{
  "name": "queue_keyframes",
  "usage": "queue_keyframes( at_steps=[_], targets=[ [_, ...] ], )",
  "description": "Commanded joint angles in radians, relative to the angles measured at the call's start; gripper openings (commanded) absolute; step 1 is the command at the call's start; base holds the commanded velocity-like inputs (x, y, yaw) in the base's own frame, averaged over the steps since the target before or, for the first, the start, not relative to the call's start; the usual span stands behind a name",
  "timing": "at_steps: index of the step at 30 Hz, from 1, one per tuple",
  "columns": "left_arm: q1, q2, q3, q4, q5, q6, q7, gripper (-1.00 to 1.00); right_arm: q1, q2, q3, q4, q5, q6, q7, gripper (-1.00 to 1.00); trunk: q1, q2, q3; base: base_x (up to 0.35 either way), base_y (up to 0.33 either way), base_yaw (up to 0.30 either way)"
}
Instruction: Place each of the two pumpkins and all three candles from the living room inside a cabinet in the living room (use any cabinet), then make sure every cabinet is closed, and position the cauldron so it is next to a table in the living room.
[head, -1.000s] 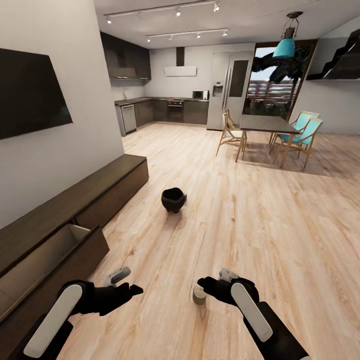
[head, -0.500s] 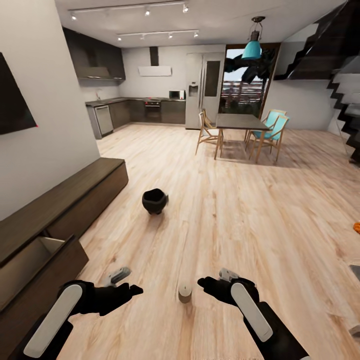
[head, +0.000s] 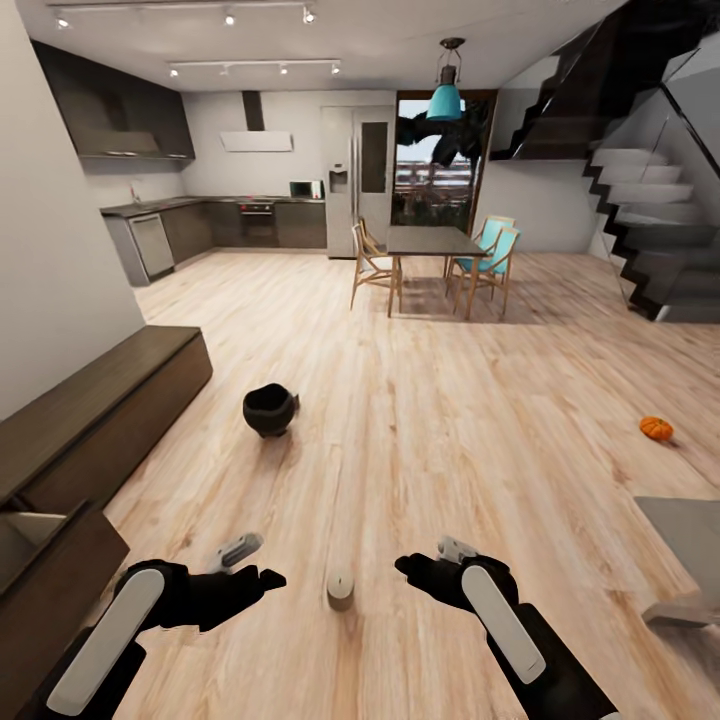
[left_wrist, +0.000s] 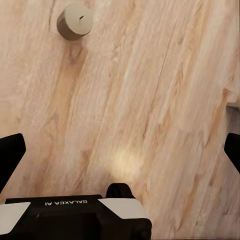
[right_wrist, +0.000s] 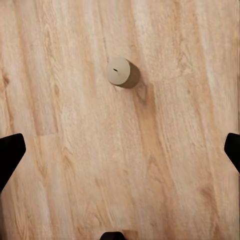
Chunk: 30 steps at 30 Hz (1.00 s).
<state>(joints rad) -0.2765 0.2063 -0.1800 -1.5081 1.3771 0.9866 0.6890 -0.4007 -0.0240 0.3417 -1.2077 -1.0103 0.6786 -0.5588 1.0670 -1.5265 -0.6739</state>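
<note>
The view has swung right: a pumpkin (head: 656, 428) now appears at 3 o'clock, the candle (head: 341, 589) sits between released left gripper (head: 262, 577) and right gripper (head: 407, 566).

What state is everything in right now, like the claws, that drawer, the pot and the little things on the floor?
Left gripper: open, empty, above the floor.
Right gripper: open, empty, above the floor.
Candle: upright on the floor between the grippers, untouched.
Cabinet: one drawer open.
Cauldron: upright on the floor, near the cabinet.
Pumpkin: on the floor, off to the right.
</note>
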Motion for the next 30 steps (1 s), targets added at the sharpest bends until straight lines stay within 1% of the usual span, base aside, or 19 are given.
queue_keyframes(
  at_steps=[1,15,24,27,30],
  targets=[
    [0.000,0.001,-0.001,-0.001,0.010,0.000,0.010,1.00,-0.001,-0.001,0.002,-0.001,-0.010,-0.001,-0.010,1.00,0.000,-0.001,-0.001,0.098,0.000,-0.281],
    [-0.001,0.001,-0.001,-0.001,0.010,0.000,0.010,1.00,-0.001,-0.001,0.002,-0.002,-0.010,-0.001,-0.010,1.00,0.000,-0.001,-0.001,0.126,0.015,-0.274],
    [-0.001,0.001,-0.001,-0.001,0.010,0.000,0.010,1.00,-0.001,-0.001,0.003,-0.010,-0.010,-0.001,-0.010,1.00,0.000,-0.001,-0.001,0.164,0.073,-0.044],
    [0.000,0.001,0.000,-0.001,0.010,0.000,0.010,1.00,-0.001,-0.002,0.002,-0.011,-0.010,-0.001,-0.010,1.00,0.000,-0.001,-0.001,0.165,0.022,-0.167],
    [0.000,0.001,0.000,-0.001,0.010,0.000,0.010,1.00,-0.001,-0.002,0.002,-0.011,-0.009,-0.001,0.019,1.00,0.000,-0.001,-0.001,0.164,0.004,-0.244]
  ],
)
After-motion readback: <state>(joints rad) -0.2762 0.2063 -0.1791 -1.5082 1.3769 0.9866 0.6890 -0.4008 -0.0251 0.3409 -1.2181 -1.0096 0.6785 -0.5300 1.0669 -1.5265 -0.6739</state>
